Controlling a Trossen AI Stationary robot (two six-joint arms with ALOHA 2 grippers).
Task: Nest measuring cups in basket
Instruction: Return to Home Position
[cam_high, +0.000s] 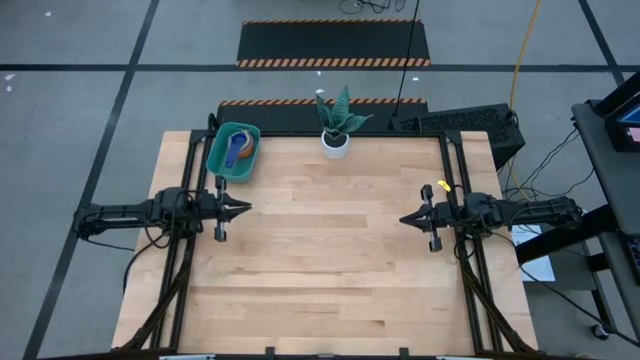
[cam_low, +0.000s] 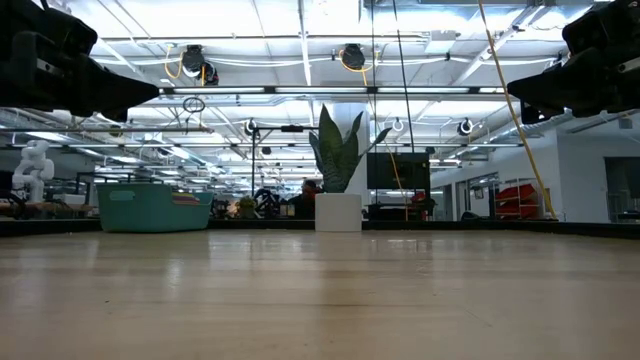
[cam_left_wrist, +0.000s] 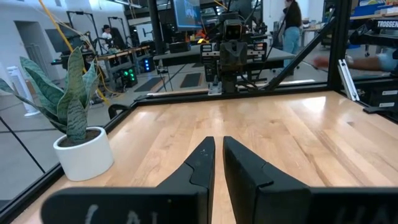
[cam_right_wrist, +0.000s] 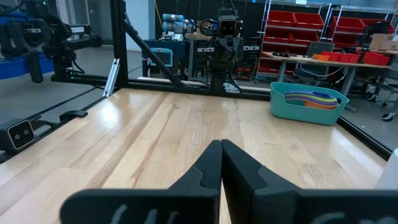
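The teal basket (cam_high: 233, 152) stands on the table's far left corner; it also shows in the low view (cam_low: 153, 207) and the right wrist view (cam_right_wrist: 308, 103). Measuring cups (cam_high: 240, 150) lie inside it, blue and orange from above; their coloured rims (cam_right_wrist: 314, 99) stack above the basket's wall. My left gripper (cam_high: 246, 208) hovers nearly shut above the table's left side, just near of the basket, touching nothing. My right gripper (cam_high: 404, 218) hovers shut above the right side. The right wrist view shows its own fingertips together (cam_left_wrist: 219, 149) (cam_right_wrist: 221, 147), the left one a narrow gap between them.
A white pot with a spiky green plant (cam_high: 336, 143) stands at the middle of the far edge, right of the basket. Black frame rails (cam_high: 452, 170) run along the table's sides. The wooden table top (cam_high: 330, 260) between the arms is bare.
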